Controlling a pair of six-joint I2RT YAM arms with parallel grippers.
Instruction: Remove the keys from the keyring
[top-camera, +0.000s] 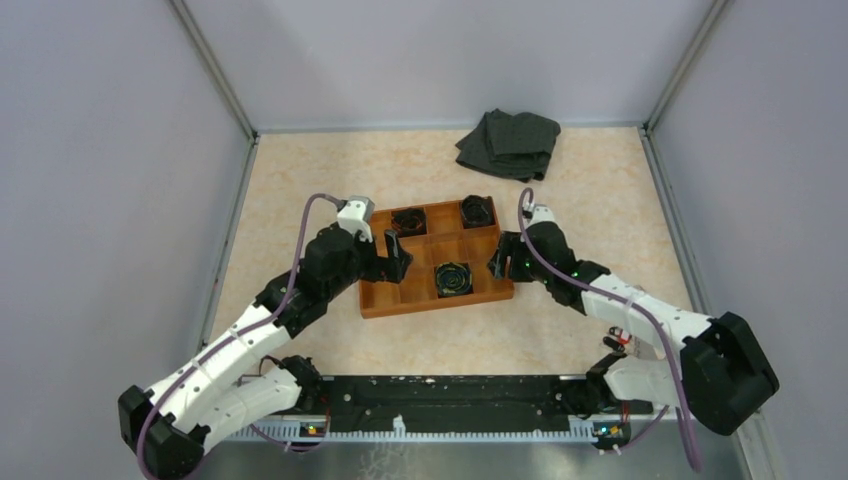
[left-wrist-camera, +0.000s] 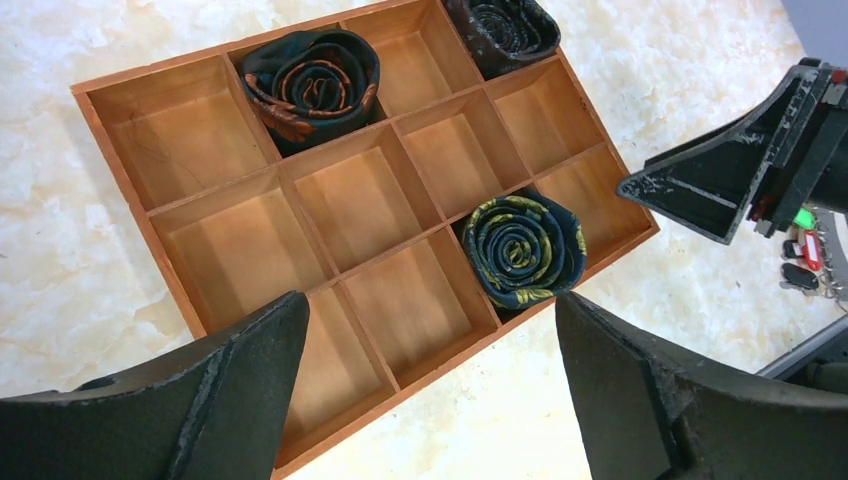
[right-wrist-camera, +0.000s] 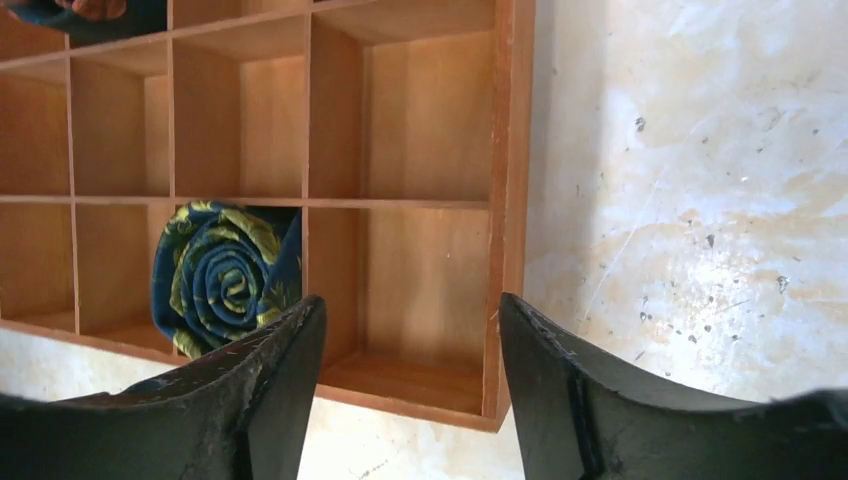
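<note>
The keys (top-camera: 614, 339) lie as a small bunch on the table at the near right, by my right arm's base. In the left wrist view the keys (left-wrist-camera: 804, 252) show red, green and black heads at the right edge. The keyring itself is too small to make out. My left gripper (top-camera: 396, 258) is open and empty over the left side of the orange tray (top-camera: 435, 305), far from the keys; in its own view the left gripper (left-wrist-camera: 430, 302) spans the tray's near edge. My right gripper (top-camera: 497, 262) is open and empty at the tray's right end (right-wrist-camera: 412, 300).
The gridded tray (left-wrist-camera: 120, 180) holds three rolled dark ties in separate compartments (top-camera: 453, 278), (top-camera: 408, 218), (top-camera: 477, 210). A dark folded cloth (top-camera: 508, 143) lies at the back. Grey walls enclose the table on three sides.
</note>
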